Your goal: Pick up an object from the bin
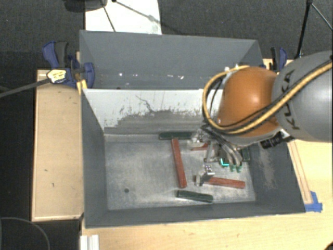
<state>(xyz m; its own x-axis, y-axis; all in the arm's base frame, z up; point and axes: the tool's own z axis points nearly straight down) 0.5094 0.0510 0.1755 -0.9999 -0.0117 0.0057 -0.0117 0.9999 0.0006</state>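
A grey metal bin (135,171) is seen from above, with a few thin sticks loose on its floor. The robot arm (307,103) reaches in over the right edge, its wrist under a rounded orange cover (247,95).

The gripper (205,177) points down in the right half of the bin, low over the floor and closer to the near edge than the far one. It cannot be told whether it is released or clenched, and nothing can be seen held in it.

A short red stick (229,182) lies flat on the floor near the right wall, roughly parallel to the near edge. Its left end is right at the gripper's tip; whether they touch cannot be told.

A long red stick (179,163) lies just left of the gripper, running from the far side towards the near side. A dark green stick (194,196) lies just in front of the gripper, along the near edge. A second dark green stick (174,136) lies at the foot of the far wall, by the long red stick's far end. The left half of the floor is bare metal.
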